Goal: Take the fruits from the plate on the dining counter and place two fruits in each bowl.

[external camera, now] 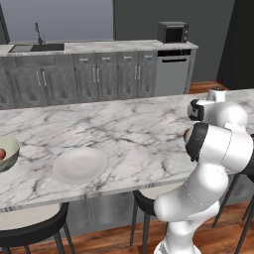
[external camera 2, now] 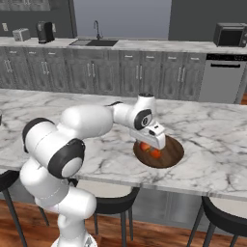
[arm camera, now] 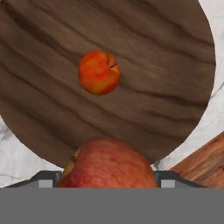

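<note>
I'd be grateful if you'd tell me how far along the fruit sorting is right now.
The white plate is bare, so all the fruit has left it. One small orange-red fruit lies in the dark brown bowl; a red fruit sits at the gripper above that bowl, apparently about to be released. The pale bowl shows one red fruit at the picture's edge; a second can't be confirmed.

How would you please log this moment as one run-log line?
gripper: over brown bowl, holding fruit | bowl: one fruit inside | plate: empty | pale bowl: fruit visible
</note>
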